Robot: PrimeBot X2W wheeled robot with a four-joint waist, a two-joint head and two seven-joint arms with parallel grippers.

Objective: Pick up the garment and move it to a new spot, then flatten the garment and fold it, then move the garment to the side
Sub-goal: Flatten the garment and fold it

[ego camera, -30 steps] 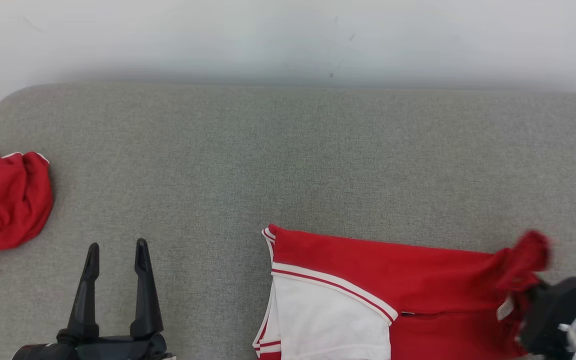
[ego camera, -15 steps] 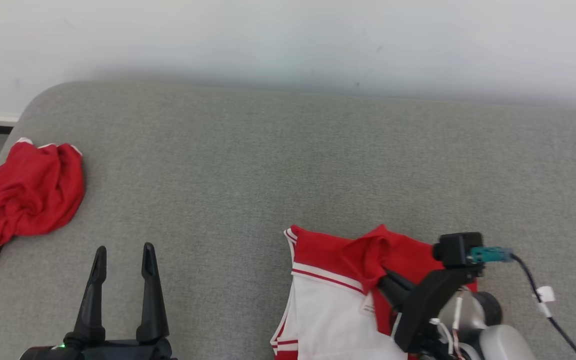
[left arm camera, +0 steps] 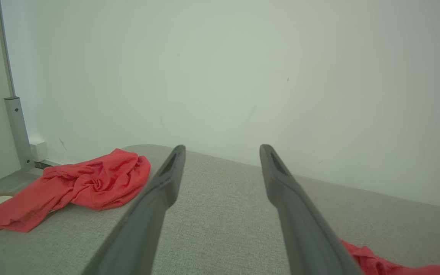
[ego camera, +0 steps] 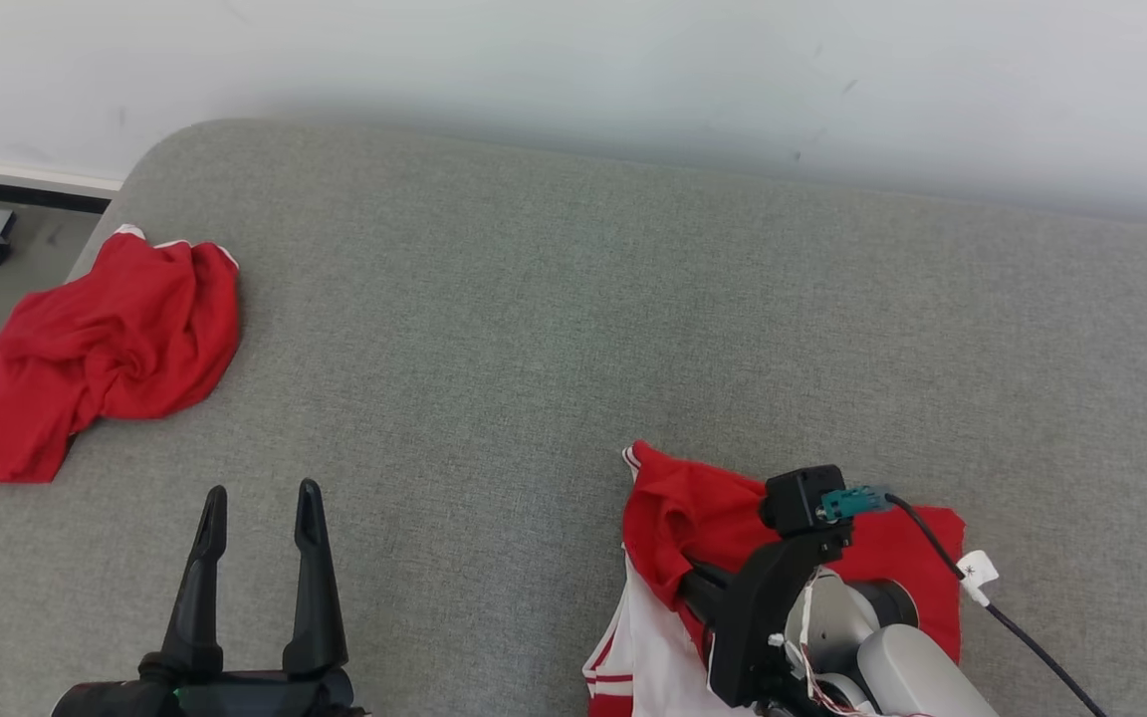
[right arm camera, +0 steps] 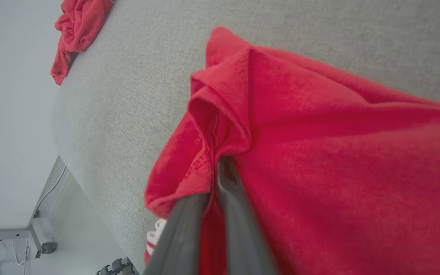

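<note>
The garment (ego camera: pixel 673 508) is a red shirt with a white striped panel, lying at the lower middle-right of the grey cushion in the head view. A red flap of it is doubled over toward the left. My right gripper (ego camera: pixel 687 585) is shut on that flap; in the right wrist view the fingertips (right arm camera: pixel 224 179) pinch a bunched red fold (right arm camera: pixel 212 114), lifted slightly off the rest of the garment (right arm camera: pixel 338 160). My left gripper (ego camera: pixel 260 498) stands open and empty at the lower left, well apart from the garment. Its gripper gap (left arm camera: pixel 222 151) holds nothing in the left wrist view.
A second crumpled red cloth (ego camera: pixel 115 339) hangs over the cushion's far-left corner (left arm camera: pixel 90 183). The grey cushion (ego camera: pixel 534 299) ends at a white wall behind and drops to the floor on the left. A black cable (ego camera: pixel 1022 627) trails from my right wrist.
My right gripper has carried the garment's red edge leftward over the shirt, doubling it over. The head camera has turned, shifting the whole scene rightward. The left gripper stays open.
</note>
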